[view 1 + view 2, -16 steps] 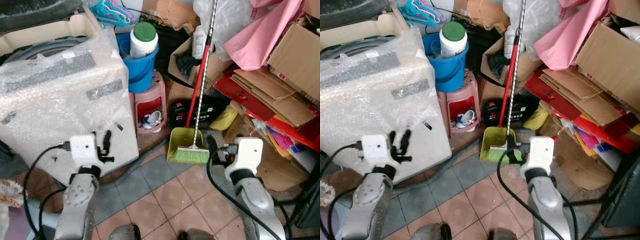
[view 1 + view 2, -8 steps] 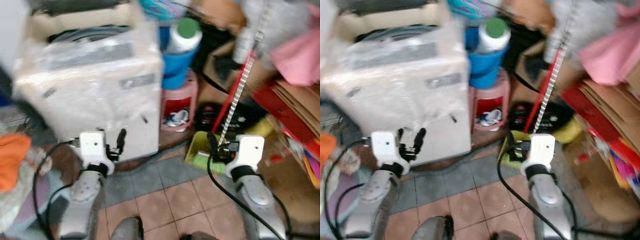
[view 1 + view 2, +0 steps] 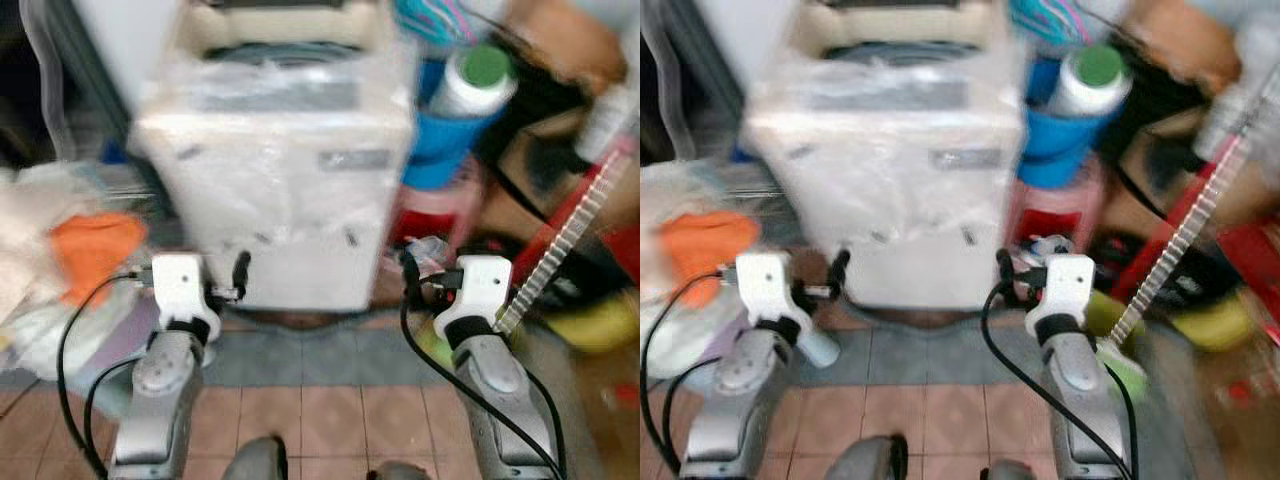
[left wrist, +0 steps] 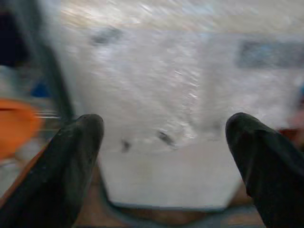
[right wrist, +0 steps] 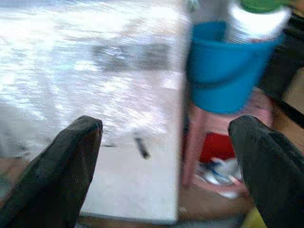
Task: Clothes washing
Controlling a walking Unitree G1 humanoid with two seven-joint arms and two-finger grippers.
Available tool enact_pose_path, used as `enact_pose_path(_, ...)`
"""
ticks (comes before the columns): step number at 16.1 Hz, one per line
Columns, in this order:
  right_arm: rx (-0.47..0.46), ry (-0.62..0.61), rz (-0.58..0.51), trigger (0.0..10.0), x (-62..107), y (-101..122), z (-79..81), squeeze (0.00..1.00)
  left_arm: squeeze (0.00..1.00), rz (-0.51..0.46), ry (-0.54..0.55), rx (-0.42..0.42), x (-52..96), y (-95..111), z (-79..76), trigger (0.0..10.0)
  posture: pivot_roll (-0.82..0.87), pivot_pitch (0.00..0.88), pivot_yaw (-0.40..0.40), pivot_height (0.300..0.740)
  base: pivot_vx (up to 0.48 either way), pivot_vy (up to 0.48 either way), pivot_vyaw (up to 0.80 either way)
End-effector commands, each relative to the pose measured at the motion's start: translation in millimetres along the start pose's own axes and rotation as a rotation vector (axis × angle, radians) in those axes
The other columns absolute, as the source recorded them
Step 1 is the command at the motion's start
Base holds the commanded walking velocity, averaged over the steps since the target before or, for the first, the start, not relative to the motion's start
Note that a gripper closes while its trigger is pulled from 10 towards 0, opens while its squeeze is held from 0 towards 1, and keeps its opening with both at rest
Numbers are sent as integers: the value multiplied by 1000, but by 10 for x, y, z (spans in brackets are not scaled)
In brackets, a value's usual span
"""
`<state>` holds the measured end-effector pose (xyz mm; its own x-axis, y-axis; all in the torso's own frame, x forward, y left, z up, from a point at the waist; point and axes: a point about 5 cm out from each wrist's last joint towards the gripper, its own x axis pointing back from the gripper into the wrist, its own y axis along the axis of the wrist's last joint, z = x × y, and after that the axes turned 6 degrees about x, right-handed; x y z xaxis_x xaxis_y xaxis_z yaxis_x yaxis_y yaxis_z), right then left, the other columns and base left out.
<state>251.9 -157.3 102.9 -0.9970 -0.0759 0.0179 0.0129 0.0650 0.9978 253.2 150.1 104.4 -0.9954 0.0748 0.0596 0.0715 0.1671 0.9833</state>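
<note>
where the two arms reach forward over the tiled floor (image 3: pixel 330 400), the left gripper (image 4: pixel 164 142) hangs low before the washer (image 3: pixel 285 180), fingers (image 4: pixel 71 161) spread wide with nothing between them. the right gripper (image 5: pixel 166 142) is held level with it near the washer's right front corner, fingers (image 5: pixel 61 166) likewise parted and empty. neither gripper touches the machine. all views are blurred.

the washer stands straight ahead, a white top-loading box wrapped in clear bubble film, with its dark tub rim visible at the top. grey tape strips show on its front face through the film. the left wrist view looks squarely at this front face; the right wrist view takes in its right half and the things beside it.

just right of the washer a blue bucket (image 3: pixel 445 150) rests on a pink stool (image 5: pixel 223 137), and a white bottle (image 3: pixel 470 85) with a green cap stands in the bucket. a small bundle lies in the stool's lower opening, too blurred to identify. farther right a broom (image 3: pixel 575 225) with a striped handle leans across cardboard, and a yellow-green dustpan (image 3: pixel 1105 325) lies behind the right arm.

left of the washer an orange cloth (image 3: pixel 95 245) lies on a heap of pale laundry (image 3: pixel 40 290), well apart from the left gripper. black cables loop from each wrist down along the silver forearms.
</note>
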Motion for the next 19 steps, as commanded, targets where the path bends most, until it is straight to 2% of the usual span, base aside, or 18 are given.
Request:
enact_pose_path(1, 6, -9, 5, 10000, 8, -12, -51, 1000, 1000, 17, -9, 3, 15, -39, -54, 10000, -41, 70, 5, 740, 0, 0, 794)
enact_pose_path(8, -18, -29, 9, 10000, 36, -14, -58, 1000, 1000, 24, -40, 17, -13, -40, -109, 10000, -53, 87, 12, 740, 0, 0, 793)
enact_pose_path(10, -26, -33, 12, 10000, 40, -24, -52, 1000, 1000, 17, -33, -16, -1, -19, -97, 10000, -47, 83, 14, 740, 0, 0, 788)
enact_pose_path(13, -33, -23, 12, 10000, 26, -32, -22, 1000, 1000, 31, -31, 19, -3, -28, -89, 10000, -41, 77, 18, 740, 0, 0, 788)
enact_pose_path(16, -6, -26, 7, 10000, 21, -29, -21, 1000, 1000, 32, -25, 13, -3, -30, -88, 10000, -37, 64, 21, 740, 0, 0, 671)
enact_pose_path(17, 0, -39, 8, 10000, 25, -33, -39, 0, 0, 43, -30, 17, -2, -46, -86, 10000, -34, 59, 19, 740, 0, 341, 0)
enact_pose_path(19, 25, -67, 15, 10000, 15, -35, -81, 0, 0, 46, -22, 23, -6, -45, -82, 10000, -32, 58, 19, 740, 0, 480, 0)
